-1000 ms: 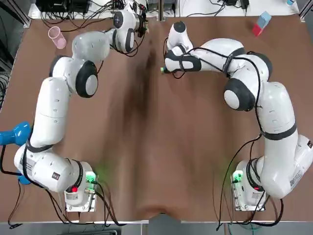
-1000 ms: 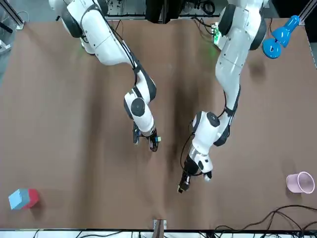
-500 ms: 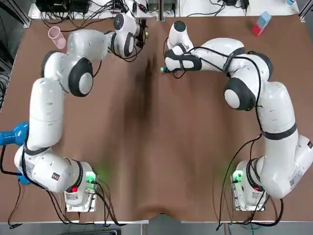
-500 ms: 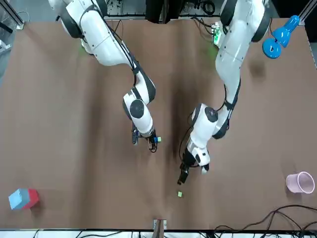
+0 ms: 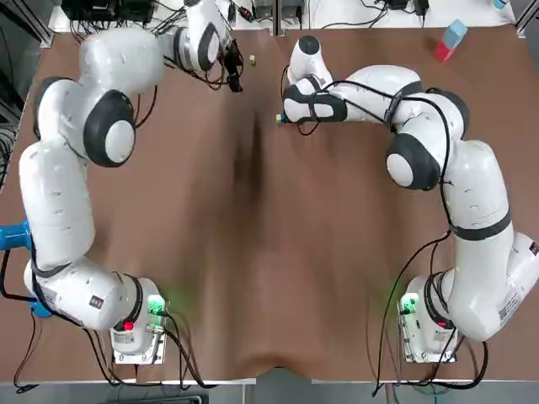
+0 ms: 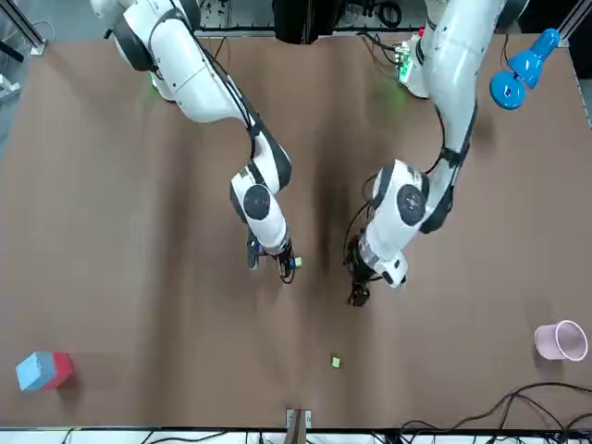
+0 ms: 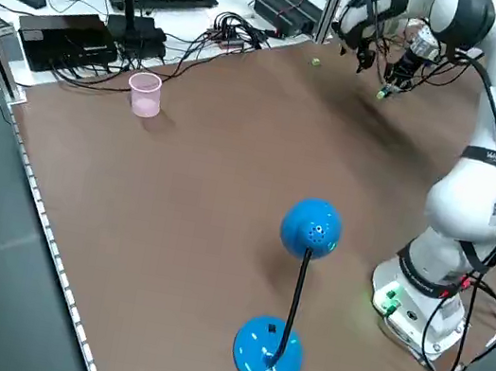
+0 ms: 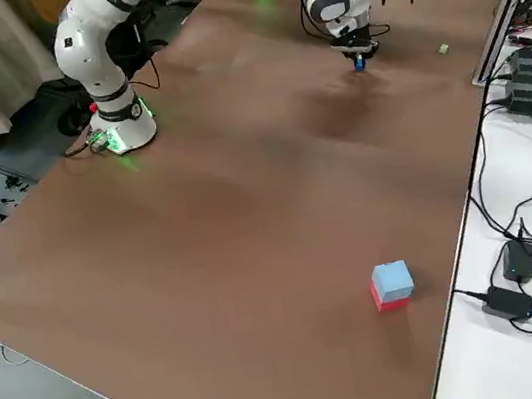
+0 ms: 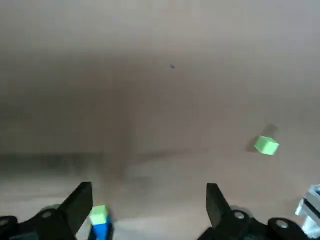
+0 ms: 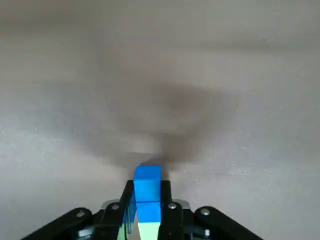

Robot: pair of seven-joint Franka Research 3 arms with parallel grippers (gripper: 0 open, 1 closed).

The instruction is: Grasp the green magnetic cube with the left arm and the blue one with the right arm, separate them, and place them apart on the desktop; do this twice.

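Note:
A loose green cube [image 5: 252,59] [image 6: 335,362] [image 9: 266,145] lies on the brown table near its far edge. My left gripper [image 5: 229,77] [image 6: 359,296] [image 9: 147,200] hovers a short way from it, open and holding nothing. My right gripper [image 5: 282,119] [image 6: 289,268] [image 10: 147,205] stays near the table's far middle, shut on a blue cube [image 10: 147,190]. A second green cube [image 10: 148,231] clings to the blue one, deeper between the fingers. In the left wrist view this blue and green pair [image 9: 99,221] shows beyond one finger.
A pink cup [image 5: 98,64] [image 6: 561,340] stands at the far left. A blue and red block [image 5: 449,40] [image 6: 43,370] sits at the far right corner. A blue desk lamp [image 5: 21,231] [image 7: 295,290] stands at the left edge. Cables [image 5: 109,34] lie just past the far edge.
The left gripper has let the green cube go near the far edge and drawn back from it, towards the robot's left. The right gripper has stayed in place with its cubes.

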